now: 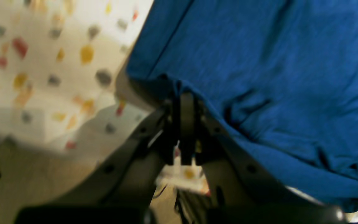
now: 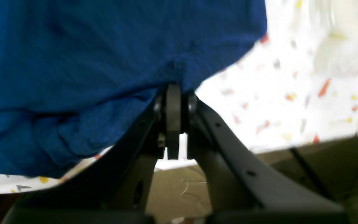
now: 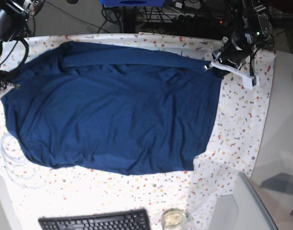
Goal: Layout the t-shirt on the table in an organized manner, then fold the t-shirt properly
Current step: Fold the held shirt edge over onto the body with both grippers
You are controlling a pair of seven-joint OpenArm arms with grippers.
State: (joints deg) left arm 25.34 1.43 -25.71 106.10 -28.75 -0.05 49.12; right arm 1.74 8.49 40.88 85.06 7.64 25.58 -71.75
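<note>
Navy t-shirt (image 3: pixel 112 110), spread wide across speckled table (image 3: pixel 237 139). Mostly flat, wrinkled near edges. Fold along far side.

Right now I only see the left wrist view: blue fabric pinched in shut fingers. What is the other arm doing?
Observer: The right fingers are shut on the t-shirt as well, at its opposite side.
Reviewer: Is the shirt spread out?
Observer: Mostly flat on the table, with a folded band along the edge at the top of the base view.
Reviewer: Anything else there?
Observer: A keyboard lies at the near edge, apart from the shirt.
</note>
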